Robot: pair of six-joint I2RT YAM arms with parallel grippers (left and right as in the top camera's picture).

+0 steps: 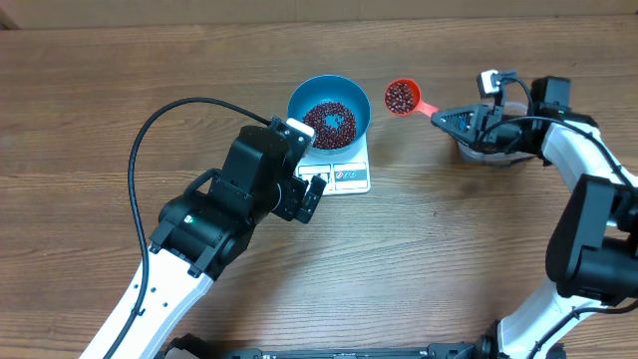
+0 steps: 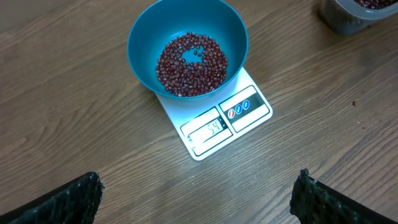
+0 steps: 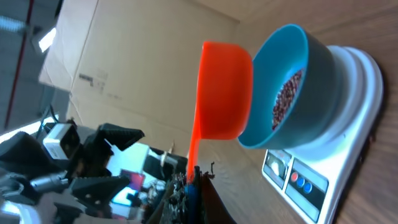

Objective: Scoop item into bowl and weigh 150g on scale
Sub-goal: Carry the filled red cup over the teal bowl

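Fingers spread wide, your left end effector (image 2: 196, 202) hangs released over the bare wood table (image 2: 74, 124), holding nothing, just short of the scale (image 2: 245, 118). The white scale sits beyond it, its front edge and display turned toward that arm, digits showing in the window. On the scale's far half stands the blue bowl (image 2: 143, 43), upright, with dark red beans (image 2: 191, 64) in a loose layer across its bottom. One stray bean (image 2: 354, 103) lies on the table to the right of the scale. Past the bowl's right rim, near but not touching it, an orange scoop (image 1: 402, 97) is held level and filled with more beans. Your right end effector (image 1: 454, 120) is clenched on the scoop's handle. Under that arm sits a clear tub (image 2: 354, 15), also holding beans, well apart from the scale. Cardboard (image 3: 137, 62) stands behind the table in the right wrist view.
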